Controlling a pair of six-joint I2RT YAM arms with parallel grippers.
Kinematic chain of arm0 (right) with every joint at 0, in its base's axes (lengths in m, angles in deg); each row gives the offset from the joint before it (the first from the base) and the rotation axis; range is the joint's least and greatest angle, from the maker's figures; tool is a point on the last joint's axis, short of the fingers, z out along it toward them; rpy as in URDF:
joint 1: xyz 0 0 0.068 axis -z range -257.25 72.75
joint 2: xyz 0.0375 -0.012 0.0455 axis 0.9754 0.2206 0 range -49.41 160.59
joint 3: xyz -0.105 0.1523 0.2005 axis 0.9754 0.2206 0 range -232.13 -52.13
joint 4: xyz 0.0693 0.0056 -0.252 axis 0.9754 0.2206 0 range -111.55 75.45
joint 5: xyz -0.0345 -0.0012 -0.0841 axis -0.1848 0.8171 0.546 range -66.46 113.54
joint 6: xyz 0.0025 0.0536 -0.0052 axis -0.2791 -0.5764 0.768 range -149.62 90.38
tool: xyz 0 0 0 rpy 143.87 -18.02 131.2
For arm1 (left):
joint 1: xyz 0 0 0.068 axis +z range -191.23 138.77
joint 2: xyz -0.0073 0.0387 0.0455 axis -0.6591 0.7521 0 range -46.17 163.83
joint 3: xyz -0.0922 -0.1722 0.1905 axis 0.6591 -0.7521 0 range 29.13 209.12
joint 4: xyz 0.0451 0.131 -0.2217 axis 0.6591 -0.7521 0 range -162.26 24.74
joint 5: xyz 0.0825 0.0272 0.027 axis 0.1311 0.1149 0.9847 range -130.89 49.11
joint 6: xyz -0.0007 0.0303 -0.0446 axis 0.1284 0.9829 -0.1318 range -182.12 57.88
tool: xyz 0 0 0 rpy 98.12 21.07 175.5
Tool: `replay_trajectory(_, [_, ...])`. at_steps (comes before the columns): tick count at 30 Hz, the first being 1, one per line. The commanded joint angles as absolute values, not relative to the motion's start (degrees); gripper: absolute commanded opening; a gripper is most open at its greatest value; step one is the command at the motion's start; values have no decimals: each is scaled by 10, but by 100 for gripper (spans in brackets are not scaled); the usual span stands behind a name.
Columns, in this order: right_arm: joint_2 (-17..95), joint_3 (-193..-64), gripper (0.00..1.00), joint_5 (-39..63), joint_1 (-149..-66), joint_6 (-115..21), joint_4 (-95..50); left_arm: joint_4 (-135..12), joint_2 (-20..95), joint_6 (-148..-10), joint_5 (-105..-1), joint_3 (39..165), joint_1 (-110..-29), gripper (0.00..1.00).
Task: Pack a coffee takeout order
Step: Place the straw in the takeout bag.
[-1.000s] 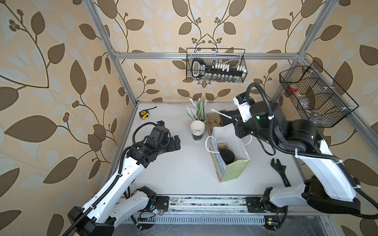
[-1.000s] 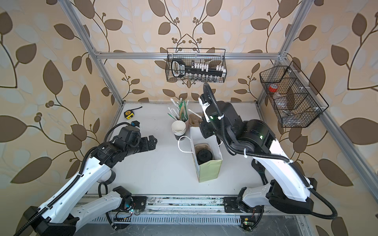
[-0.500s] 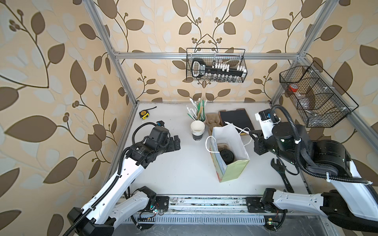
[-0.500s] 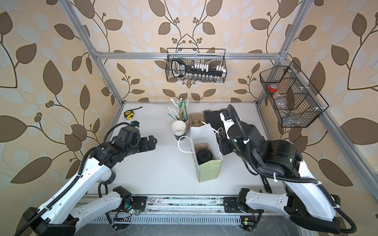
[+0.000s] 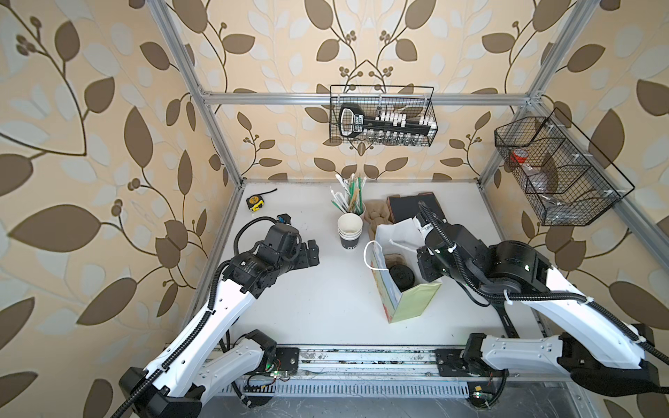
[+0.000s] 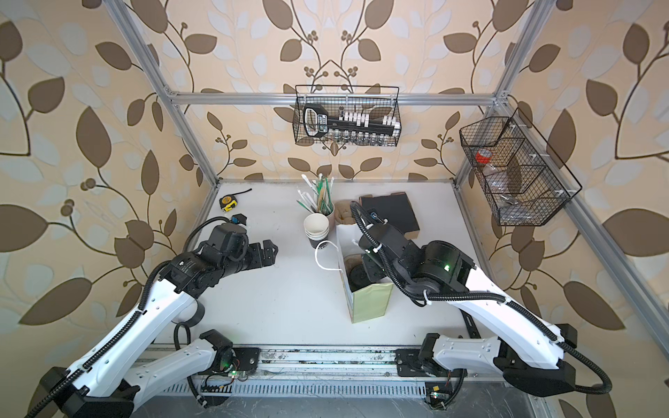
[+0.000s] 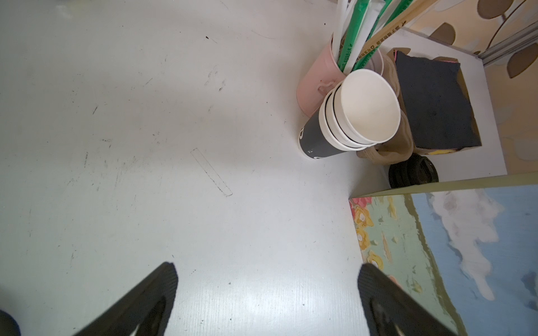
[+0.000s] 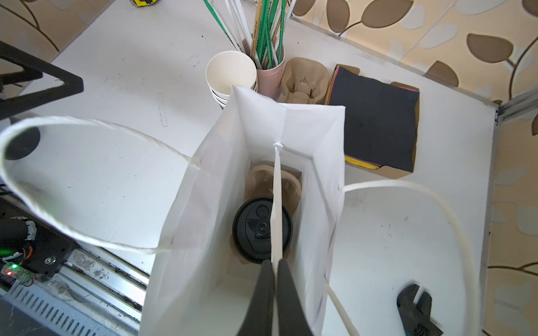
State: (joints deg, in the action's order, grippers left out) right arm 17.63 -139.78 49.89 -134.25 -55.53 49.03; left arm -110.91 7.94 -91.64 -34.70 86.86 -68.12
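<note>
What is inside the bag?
A black lid over a tan carrier; the right gripper holds a white straw above them. The cup under the lid is hidden.

The bag (image 8: 209, 218) is matt paper, white inside, the lid (image 8: 250, 232) glossy black plastic, the carrier (image 8: 259, 177) rough tan pulp, the dark sheet (image 8: 375, 116) matt and grainy, the straw (image 8: 277, 189) paper-wrapped, the table (image 7: 145, 145) smooth, scuffed white.

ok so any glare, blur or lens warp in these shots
In both top views the wide lens splays the frame posts outward; in the left wrist view a glare patch sits on the table; in the right wrist view the right hand pinching a straw and the bag handle blur near the lens.
</note>
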Motion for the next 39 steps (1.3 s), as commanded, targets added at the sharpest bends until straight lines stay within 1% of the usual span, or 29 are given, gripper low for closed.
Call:
replay_trajectory(1, [213, -1390, 0, 486, -1345, -560, 474, -1104, 76, -911, -346, 867, -674, 99])
replay_trajectory(4, [239, -1406, 0, 484, -1340, -547, 468, -1104, 75, -911, -345, 866, -674, 99])
replay_trajectory(7, [261, -1414, 0, 447, -1306, -531, 466, -1104, 74, -910, -345, 865, -674, 99])
replay_trajectory(10, [283, -1417, 0, 423, -1289, -515, 462, -1104, 75, -910, -345, 866, -673, 99])
replay_trajectory(16, [332, -1444, 1, 425, -1285, -498, 461, -1104, 79, -909, -347, 866, -673, 99])
replay_trajectory(19, [350, -1466, 10, 435, -1281, -493, 469, -1105, 80, -909, -347, 867, -674, 99])
replay_trajectory(21, [354, -1470, 14, 437, -1272, -491, 468, -1106, 77, -909, -345, 866, -674, 99])
replay_trajectory(24, [354, -1477, 26, 437, -1266, -489, 467, -1104, 75, -909, -345, 865, -674, 99])
replay_trajectory(26, [354, -1490, 28, 438, -1265, -488, 469, -1104, 77, -909, -346, 866, -674, 99])
replay_trajectory(28, [354, -1507, 33, 440, -1265, -486, 475, -1104, 79, -909, -347, 866, -674, 99])
replay_trajectory(31, [355, -1542, 37, 442, -1266, -479, 483, -1105, 80, -908, -348, 867, -674, 99])
replay_trajectory(35, [351, -1597, 46, 453, -1264, -471, 487, -1104, 77, -908, -346, 866, -673, 99])
replay_trajectory(37, [352, -1624, 53, 458, -1257, -468, 492, -1104, 76, -908, -346, 866, -674, 99])
replay_trajectory(39, [352, -1644, 65, 461, -1238, -466, 489, -1105, 77, -908, -346, 867, -674, 99])
